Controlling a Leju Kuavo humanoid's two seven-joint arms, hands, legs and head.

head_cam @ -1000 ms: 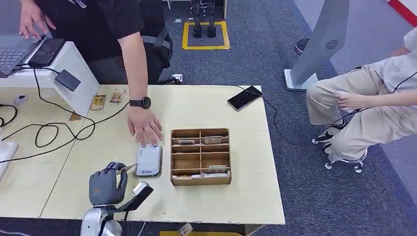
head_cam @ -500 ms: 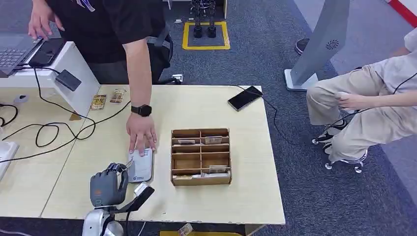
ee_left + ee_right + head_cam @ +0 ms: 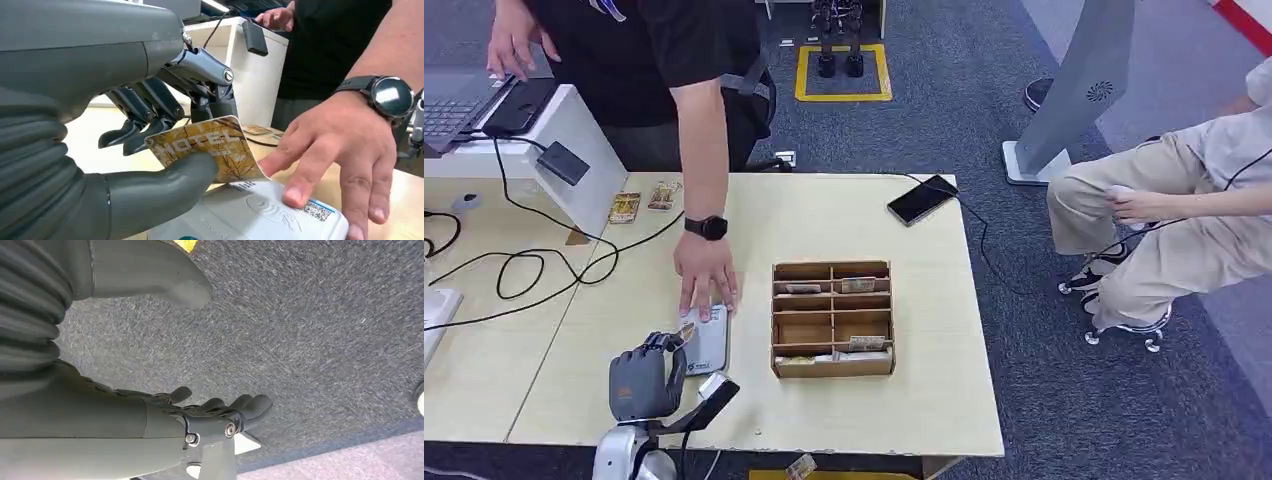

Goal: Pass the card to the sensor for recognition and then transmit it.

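Card held over the reader near the desk's front edge.

On the desk [image 3: 844,215], a wooden divided box [image 3: 831,318] stands beside the white reader [image 3: 707,340]; a person's hand [image 3: 706,277] presses down on the reader's far end. The left hand [image 3: 646,374] pinches a gold hotel card [image 3: 207,154] between thumb and fingers, its lower edge touching the reader's top. The right hand [image 3: 210,412] hangs over grey carpet, fingers loosely apart, holding nothing.
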